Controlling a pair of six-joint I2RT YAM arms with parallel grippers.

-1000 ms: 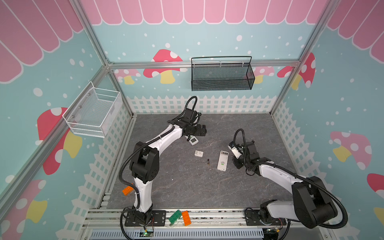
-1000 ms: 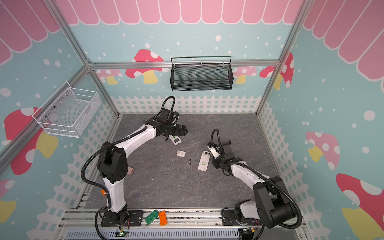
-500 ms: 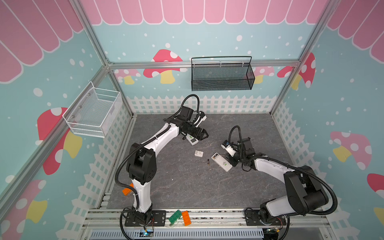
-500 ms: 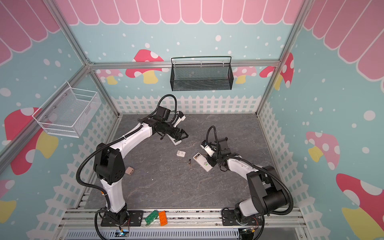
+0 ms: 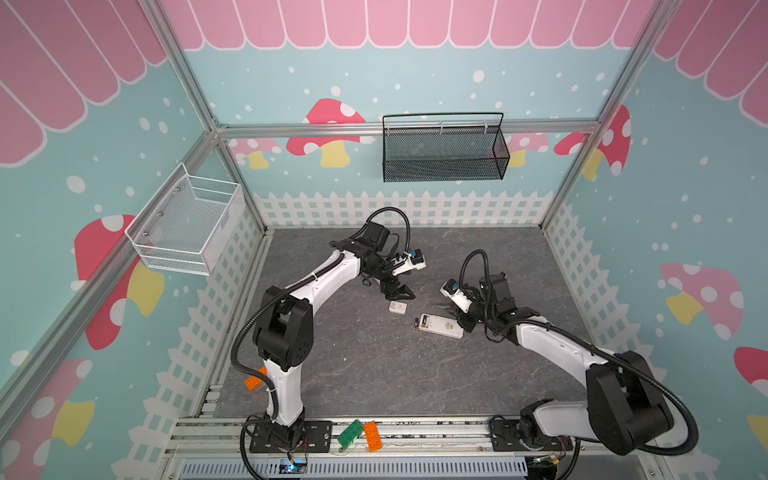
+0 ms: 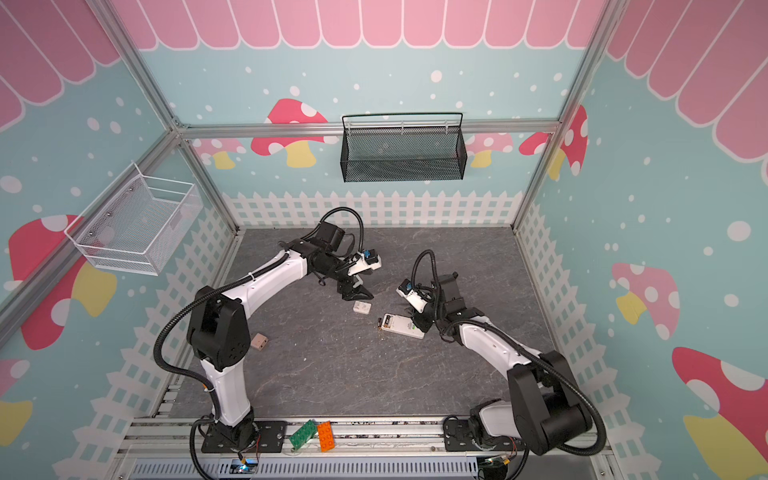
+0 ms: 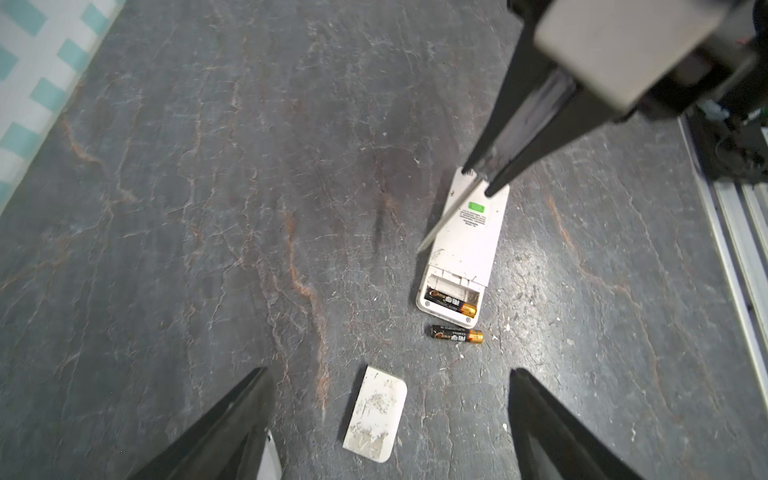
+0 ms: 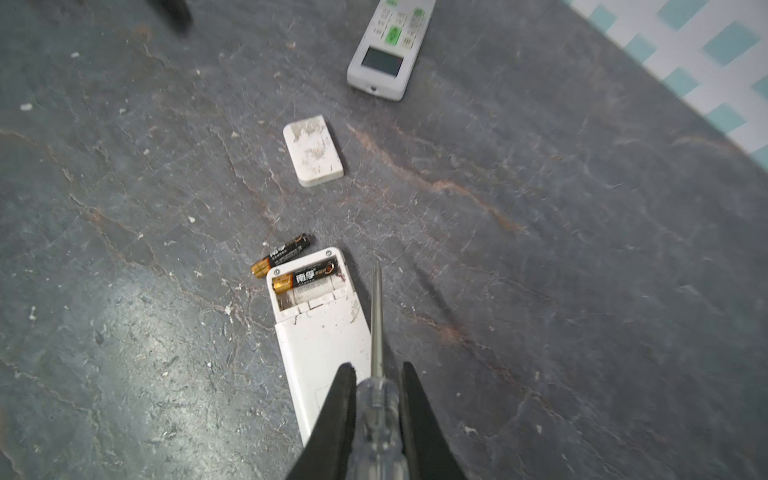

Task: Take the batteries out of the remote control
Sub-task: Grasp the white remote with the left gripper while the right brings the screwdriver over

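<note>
The remote control (image 7: 461, 245) lies face down on the slate floor (image 7: 208, 208) with its battery bay open at one end. A second remote (image 8: 386, 50) lies face up well apart, its back hidden.

The left gripper (image 7: 387, 370) is spread wide and empty near the detached cover (image 7: 376, 413). The right gripper (image 8: 377, 365) clamps a clear-handled screwdriver (image 8: 377, 316), whose tip is beside the bay.

The loose battery (image 7: 457, 333) lies just beside the remote's end, and the seated battery (image 7: 451, 302) is in the bay. I judge this remote half unloaded.
</note>
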